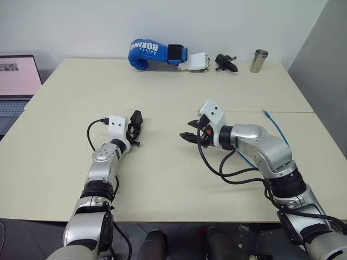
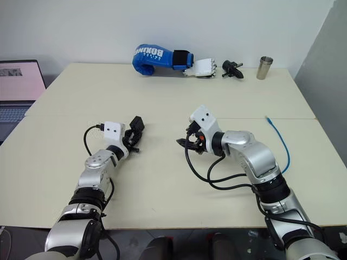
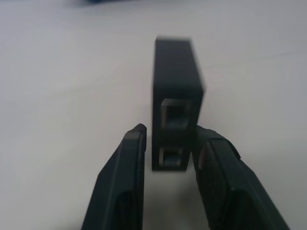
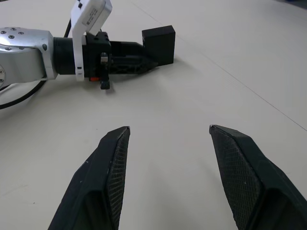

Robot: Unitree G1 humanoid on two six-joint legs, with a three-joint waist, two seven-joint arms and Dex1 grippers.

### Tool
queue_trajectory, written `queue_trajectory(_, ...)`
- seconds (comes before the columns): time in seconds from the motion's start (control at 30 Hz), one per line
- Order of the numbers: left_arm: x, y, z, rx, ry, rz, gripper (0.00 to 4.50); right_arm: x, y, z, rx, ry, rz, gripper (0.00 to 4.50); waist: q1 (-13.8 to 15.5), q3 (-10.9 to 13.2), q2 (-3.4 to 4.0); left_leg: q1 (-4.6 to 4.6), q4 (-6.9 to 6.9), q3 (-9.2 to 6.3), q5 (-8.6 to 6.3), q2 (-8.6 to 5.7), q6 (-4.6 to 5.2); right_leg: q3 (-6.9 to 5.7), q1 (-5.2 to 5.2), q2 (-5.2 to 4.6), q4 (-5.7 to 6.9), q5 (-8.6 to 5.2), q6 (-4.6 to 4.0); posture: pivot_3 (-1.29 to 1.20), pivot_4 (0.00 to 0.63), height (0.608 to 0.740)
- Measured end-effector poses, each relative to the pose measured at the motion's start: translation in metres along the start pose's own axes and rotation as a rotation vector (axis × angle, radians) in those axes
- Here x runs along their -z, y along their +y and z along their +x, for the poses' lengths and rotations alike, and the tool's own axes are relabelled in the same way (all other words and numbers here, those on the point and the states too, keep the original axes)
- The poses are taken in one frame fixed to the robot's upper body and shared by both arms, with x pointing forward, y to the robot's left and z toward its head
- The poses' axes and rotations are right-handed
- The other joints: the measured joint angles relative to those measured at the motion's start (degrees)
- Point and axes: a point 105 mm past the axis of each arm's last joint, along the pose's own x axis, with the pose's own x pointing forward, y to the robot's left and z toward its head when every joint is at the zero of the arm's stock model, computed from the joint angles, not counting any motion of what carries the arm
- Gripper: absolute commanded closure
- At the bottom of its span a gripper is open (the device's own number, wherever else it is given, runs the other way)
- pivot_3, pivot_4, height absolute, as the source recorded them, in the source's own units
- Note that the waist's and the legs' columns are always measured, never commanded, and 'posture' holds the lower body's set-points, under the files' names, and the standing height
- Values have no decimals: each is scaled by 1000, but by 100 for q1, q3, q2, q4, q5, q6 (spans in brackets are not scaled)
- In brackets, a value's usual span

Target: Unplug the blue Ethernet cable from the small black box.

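A broad cream table (image 1: 162, 97) filled the room's middle, a seam crossing it from side to side where two tops met. Behind it stood a plain white wall (image 1: 162, 21), evenly lit, and a grey panel (image 1: 325, 65) closed in the right side. An open laptop (image 1: 16, 86) sat at the left edge, its screen glowing pale pink. Along the far edge lay a blue boxing glove (image 1: 149, 53), and a metal cup (image 1: 258, 60) stood near the corner.

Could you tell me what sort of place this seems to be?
Probably an office or lab test bench: pale tables pushed together against a white wall, an open laptop at the left edge, and stray items along the back, a blue boxing glove and a metal cup.
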Motion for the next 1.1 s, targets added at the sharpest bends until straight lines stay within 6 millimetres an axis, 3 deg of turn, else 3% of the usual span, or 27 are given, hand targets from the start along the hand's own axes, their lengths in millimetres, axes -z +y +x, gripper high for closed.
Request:
queue_trajectory(0.1,0,0,0,3,1,2,1536,0,1,0,-5,0,0,1693,3,0,0,0,0,1,1,-1,-1,1,0,-1,0,0,0,0,150,740)
queue_trajectory(0.27,-3,1,-1,-2,-4,28,1536,0,2,0,-12,0,2,1693,1,0,0,0,0,-1,1,1,-1,0,-1,-1,0,0,0,0,150,740)
queue_trajectory(0.57,-41,23,-31,-30,-47,182,1536,17,-1,-26,87,-49,59,1693,12,0,0,-4,-8,-4,3,2,-6,1,-1,-2,-7,0,-1,0,150,740)
queue_trajectory(0.67,-64,21,-41,56,-53,237,1536,20,-5,-43,149,-91,61,1693,26,0,0,-5,-9,-4,4,0,-8,2,0,-2,-10,0,-1,0,150,740)
queue_trajectory(0.77,-81,5,-54,250,-57,283,1536,31,-9,-70,188,-93,64,1693,30,0,0,-2,-11,0,5,-1,-9,2,6,-2,-19,-1,-1,0,150,740)
queue_trajectory(0.87,-78,0,-64,378,-3,305,1536,44,-18,-100,228,-53,75,1693,21,1,2,0,-14,1,5,1,-8,3,9,0,-23,-1,-1,0,150,740)
queue_trajectory(1.0,-70,-12,-71,515,61,266,1536,44,-22,-127,223,-27,66,1693,-7,2,2,4,-18,-1,4,8,-7,3,9,10,-22,-2,-3,0,150,740)
queue_trajectory(1.1,-68,-11,-77,563,107,251,1536,42,-22,-143,205,-6,62,1693,-11,2,2,4,-19,0,4,10,-7,4,9,12,-22,-2,-3,0,150,740)
